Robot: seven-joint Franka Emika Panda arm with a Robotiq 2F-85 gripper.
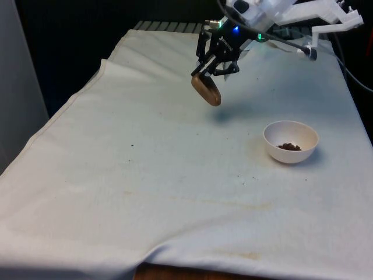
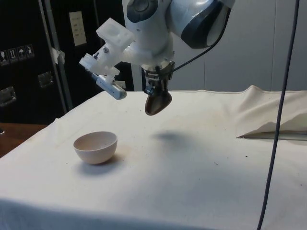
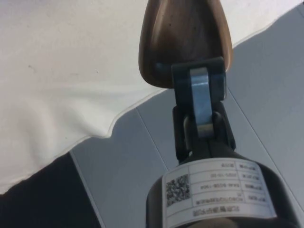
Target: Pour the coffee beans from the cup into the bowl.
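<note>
Hanging tilted between the closed jaws, brown cup, well apart from bowl.

I record a brown wooden cup, darker brown in my side view. The bowl is white, holding dark brown beans. The worktop cloth is white with faint yellowish stains. The fingers are black.
</note>
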